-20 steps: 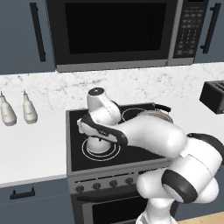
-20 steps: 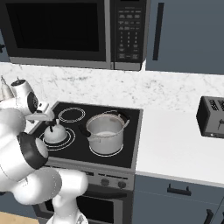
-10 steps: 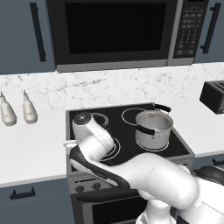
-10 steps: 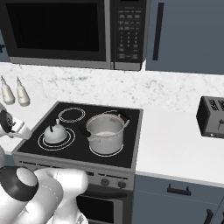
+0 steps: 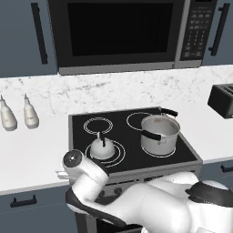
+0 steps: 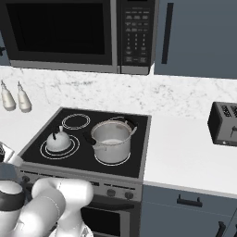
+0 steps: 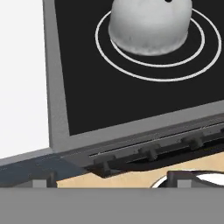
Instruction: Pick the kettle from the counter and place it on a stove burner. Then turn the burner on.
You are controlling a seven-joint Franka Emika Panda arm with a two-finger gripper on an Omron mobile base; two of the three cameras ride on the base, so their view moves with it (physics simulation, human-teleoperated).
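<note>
The small silvery-white kettle (image 5: 102, 148) (image 6: 59, 140) (image 7: 151, 24) stands upright inside the large ringed stove burner (image 5: 119, 154) (image 6: 74, 149) (image 7: 131, 72) at the cooktop's front left. My gripper (image 7: 109, 181) hangs low in front of the stove's front-left corner, well short of the kettle. Its fingertips (image 7: 179, 177) stand wide apart with nothing between them, so it is open. In the hand view a row of stove knobs (image 7: 151, 153) runs just beyond the fingertips. The white counter (image 5: 32, 154) lies left of the stove.
A steel pot (image 5: 159, 134) (image 6: 111, 141) with black handles occupies the front-right burner. Two white bottles (image 5: 18, 113) stand by the backsplash on the left. A dark toaster (image 6: 224, 122) sits on the right counter, and a microwave (image 5: 123, 32) hangs above.
The arm has swung from over the kettle down and toward the stove's front-left edge. The kettle stays put on the burner, and the gripper remains open.
</note>
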